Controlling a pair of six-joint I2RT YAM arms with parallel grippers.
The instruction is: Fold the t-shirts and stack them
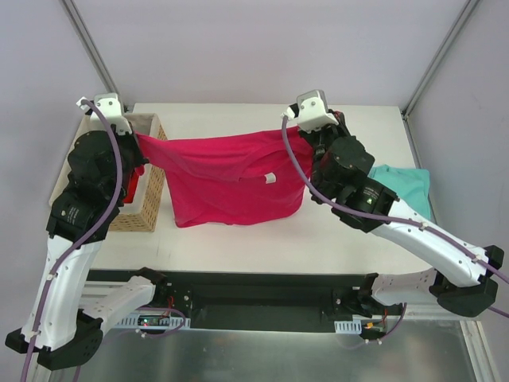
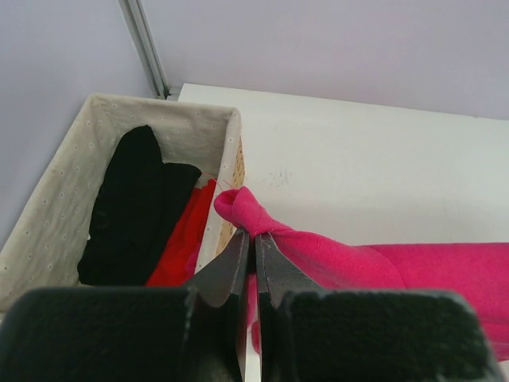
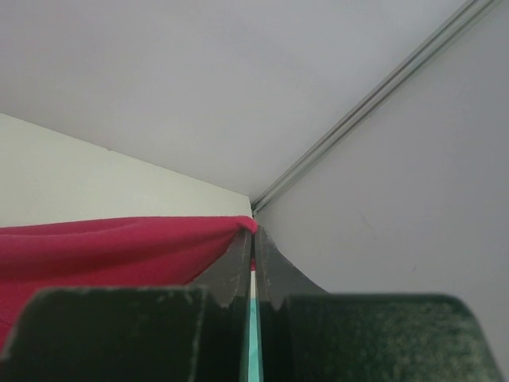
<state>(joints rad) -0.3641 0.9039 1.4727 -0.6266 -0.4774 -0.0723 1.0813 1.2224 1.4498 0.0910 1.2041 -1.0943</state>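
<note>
Grips a corner of the magenta t-shirt (image 3: 103, 248) with the right gripper (image 3: 253, 236), cloth stretching left, white table (image 3: 64, 175) beyond.

Centre of the frame: magenta-pink t-shirt (image 1: 231, 183), lifted by both upper corners, stretched wide, sags in the middle, small white label (image 1: 270, 177) showing right of centre. Right edge: teal t-shirt (image 1: 406, 185), crumpled, lies on the surface (image 1: 238, 247), partly hidden.

A lined wicker basket (image 2: 159, 107) stands on a white table (image 2: 358, 159). Inside the basket lies a black garment (image 2: 135, 207); a red cloth (image 2: 179, 247) lies beside it, against the basket's table-side wall.
</note>
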